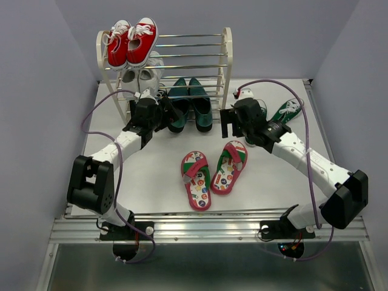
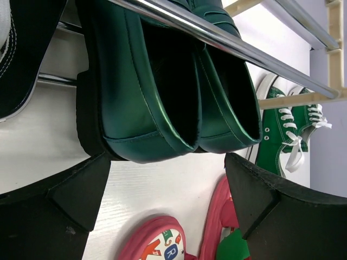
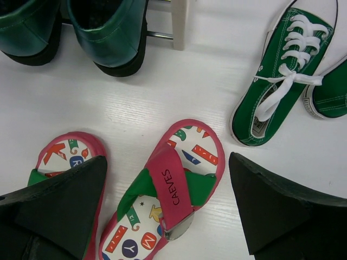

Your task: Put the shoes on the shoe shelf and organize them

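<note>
Teal slip-ons (image 1: 190, 103) sit side by side on the lowest tier of the shoe shelf (image 1: 225, 54). Their heels jut out past the front rod toward the left gripper (image 1: 171, 112), whose jaws stand wide apart and empty just in front of them. Red flip-flops (image 1: 212, 171) lie flat on the counter (image 1: 151, 176), near each other and directly below the right gripper (image 3: 167, 162); its jaws are likewise spread wide with nothing between them. The green sneakers (image 1: 288, 110) rest on the counter just beside the shelf's right frame. Likely trouble: a thin sandal may skid or tip if one finger alone catches its strap, and so wide a spread could snag its neighbour too. A careless left arm could also knock the slip-ons off their rods
</note>
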`<state>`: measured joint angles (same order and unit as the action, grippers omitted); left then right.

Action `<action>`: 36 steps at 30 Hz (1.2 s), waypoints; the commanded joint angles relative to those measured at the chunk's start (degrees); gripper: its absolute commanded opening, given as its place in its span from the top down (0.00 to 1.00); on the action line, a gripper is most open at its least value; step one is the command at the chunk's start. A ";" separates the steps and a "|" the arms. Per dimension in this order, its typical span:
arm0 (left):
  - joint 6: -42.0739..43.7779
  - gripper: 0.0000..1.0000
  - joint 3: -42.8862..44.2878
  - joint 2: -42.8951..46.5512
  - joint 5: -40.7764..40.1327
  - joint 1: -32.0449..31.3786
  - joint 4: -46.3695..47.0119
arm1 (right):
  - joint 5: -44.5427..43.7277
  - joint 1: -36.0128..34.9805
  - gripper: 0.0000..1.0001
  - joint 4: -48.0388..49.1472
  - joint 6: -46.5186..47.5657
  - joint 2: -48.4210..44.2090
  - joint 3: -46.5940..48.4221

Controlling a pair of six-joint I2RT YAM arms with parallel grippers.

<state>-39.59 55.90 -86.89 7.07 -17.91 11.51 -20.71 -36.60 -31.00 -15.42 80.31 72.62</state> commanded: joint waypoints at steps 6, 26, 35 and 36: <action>1.54 0.01 5.62 -4.69 2.33 -0.63 2.38 | -2.67 0.48 0.00 2.88 -0.58 -3.32 -1.16; 0.75 0.94 10.46 -9.70 6.90 -2.13 3.08 | -3.20 0.48 0.00 2.88 -0.75 -3.67 -1.87; 1.19 0.98 8.70 -9.43 -0.29 -2.13 -2.98 | 0.40 0.48 0.00 5.78 -0.05 -1.04 0.94; 1.19 0.98 8.27 -9.52 -1.70 -1.95 -3.42 | 1.10 0.48 0.00 6.39 -0.05 -1.04 1.12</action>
<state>-39.11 63.90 -95.83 9.19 -19.18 10.90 -21.39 -36.42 -29.67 -15.84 78.94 71.20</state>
